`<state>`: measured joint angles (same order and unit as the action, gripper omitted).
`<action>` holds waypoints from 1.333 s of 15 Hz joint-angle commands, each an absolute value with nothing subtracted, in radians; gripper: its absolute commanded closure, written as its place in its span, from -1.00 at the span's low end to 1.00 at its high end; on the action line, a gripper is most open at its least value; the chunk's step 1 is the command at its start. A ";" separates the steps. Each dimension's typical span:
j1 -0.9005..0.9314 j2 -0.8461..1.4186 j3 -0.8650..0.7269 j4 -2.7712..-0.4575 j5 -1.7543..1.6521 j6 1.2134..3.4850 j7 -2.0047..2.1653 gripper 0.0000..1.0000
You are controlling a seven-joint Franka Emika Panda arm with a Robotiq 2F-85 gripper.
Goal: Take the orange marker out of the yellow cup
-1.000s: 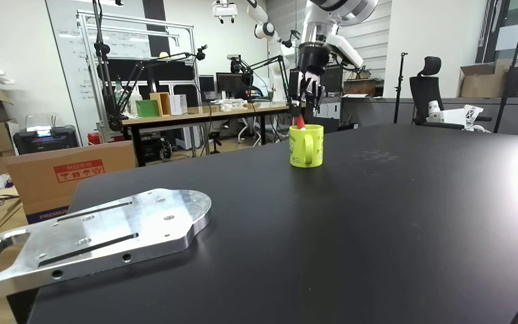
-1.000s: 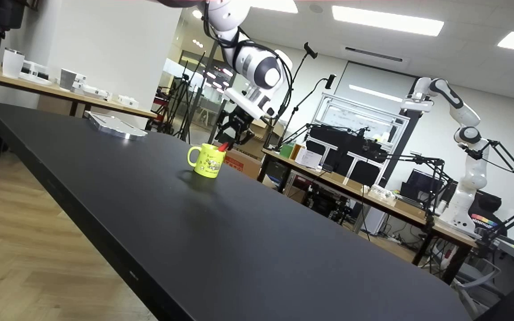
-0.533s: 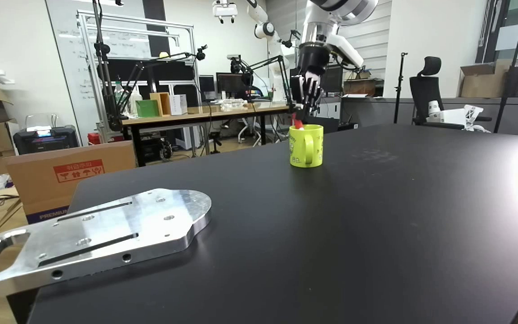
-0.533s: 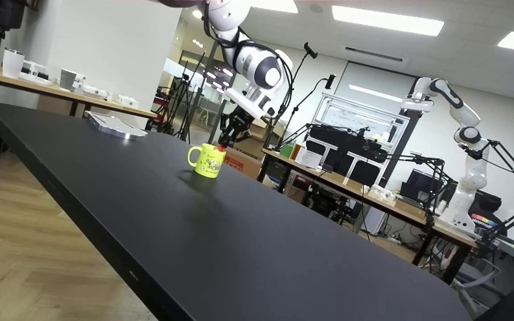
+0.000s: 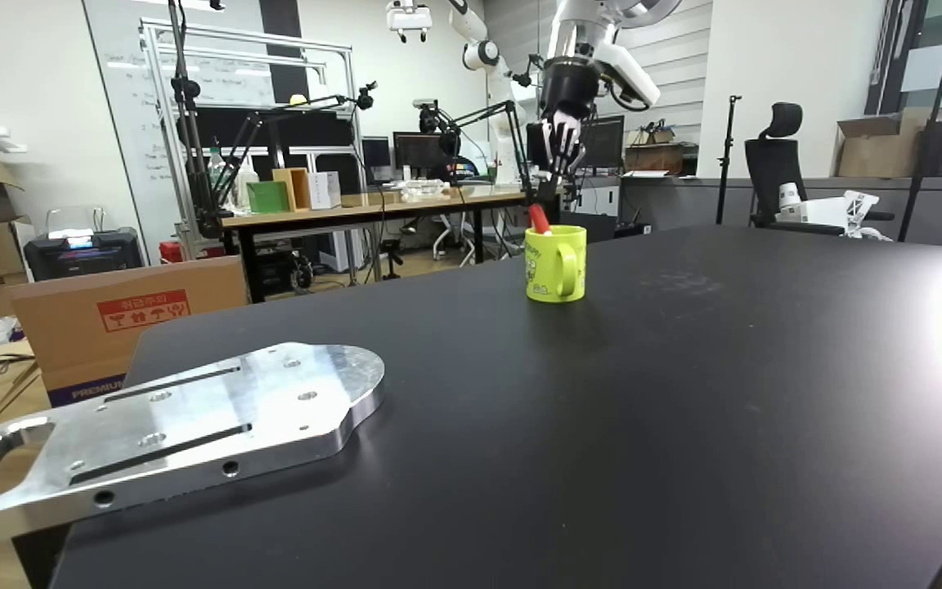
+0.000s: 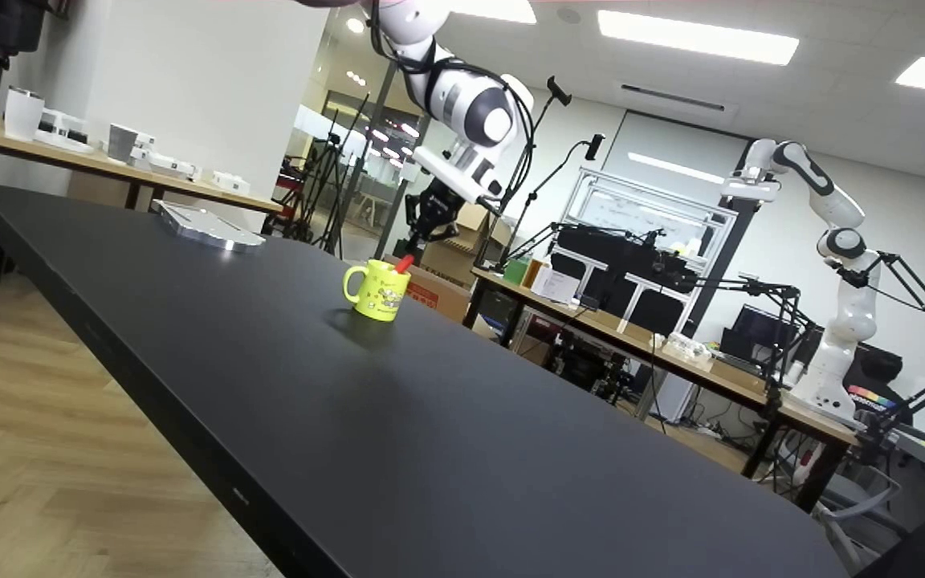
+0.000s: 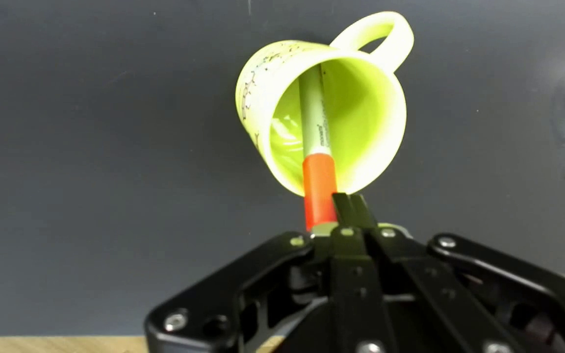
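The yellow cup (image 5: 547,274) stands upright on the black worktop (image 5: 561,450). The orange marker (image 7: 319,181) is inside it, tilted, with its orange end poking out over the rim. The pincer (image 7: 350,197) is squeezed closed just above that end; I cannot tell if they touch. A shiny metal plate (image 5: 275,401) lies well apart from the cup.

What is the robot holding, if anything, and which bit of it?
Nothing: the end effector is shut with nothing in its grip. The orange marker leans in the yellow cup, its top end not pinched.
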<state>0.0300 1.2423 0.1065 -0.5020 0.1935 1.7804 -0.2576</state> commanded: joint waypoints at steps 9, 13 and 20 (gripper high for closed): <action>0.015 1.149 0.101 -0.479 0.186 1.682 -0.250 -0.20; 0.016 1.190 0.103 -0.481 0.187 1.703 -0.258 -0.73; 0.031 1.256 0.107 -0.468 0.187 1.792 -0.299 -1.00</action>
